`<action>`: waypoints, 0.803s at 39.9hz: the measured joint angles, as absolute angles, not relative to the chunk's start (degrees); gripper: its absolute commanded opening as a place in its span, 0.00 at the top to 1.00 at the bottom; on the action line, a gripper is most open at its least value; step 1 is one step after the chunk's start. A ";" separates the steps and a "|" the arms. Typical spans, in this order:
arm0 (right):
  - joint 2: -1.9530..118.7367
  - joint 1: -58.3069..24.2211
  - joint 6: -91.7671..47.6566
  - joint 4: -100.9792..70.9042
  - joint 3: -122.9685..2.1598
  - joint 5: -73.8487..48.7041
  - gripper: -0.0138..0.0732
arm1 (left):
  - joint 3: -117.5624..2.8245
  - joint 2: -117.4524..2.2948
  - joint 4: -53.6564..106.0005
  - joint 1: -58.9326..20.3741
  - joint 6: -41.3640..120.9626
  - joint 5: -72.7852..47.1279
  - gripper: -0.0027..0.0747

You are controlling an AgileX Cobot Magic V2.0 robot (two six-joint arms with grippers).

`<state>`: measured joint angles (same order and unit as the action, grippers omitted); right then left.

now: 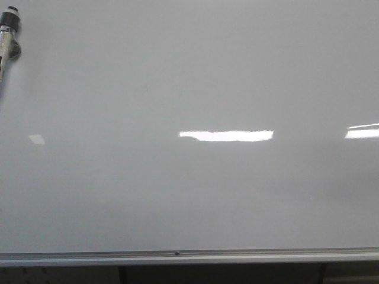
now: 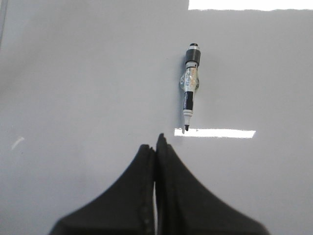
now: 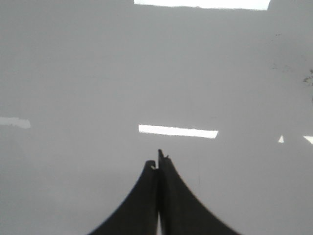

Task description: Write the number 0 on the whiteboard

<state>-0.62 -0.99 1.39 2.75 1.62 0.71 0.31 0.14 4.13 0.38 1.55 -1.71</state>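
Note:
The whiteboard (image 1: 195,189) fills the front view, glossy grey-white, with a silver frame along its near edge. No number 0 shows on it. A white-and-black marker pen (image 1: 8,35) lies on the board at the far left; in the left wrist view the marker pen (image 2: 190,87) lies uncapped, tip toward my fingers. My left gripper (image 2: 155,143) is shut with nothing in it, a short way from the pen's tip. My right gripper (image 3: 157,161) is shut and empty over bare whiteboard (image 3: 73,73). Neither gripper appears in the front view.
Bright light reflections (image 1: 226,135) lie across the board. A few faint dark smudges (image 3: 307,78) mark the board in the right wrist view. The silver frame edge (image 1: 177,255) runs along the front.

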 measured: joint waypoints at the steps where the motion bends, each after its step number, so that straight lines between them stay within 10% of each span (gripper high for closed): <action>1: -0.62 -0.99 1.39 2.75 1.62 0.71 0.92 | 0.31 0.14 4.13 0.38 1.55 -1.71 0.99; 32: -0.62 -0.99 1.39 2.75 1.62 2.91 0.92 | 0.31 0.14 4.13 0.38 1.55 -1.34 0.99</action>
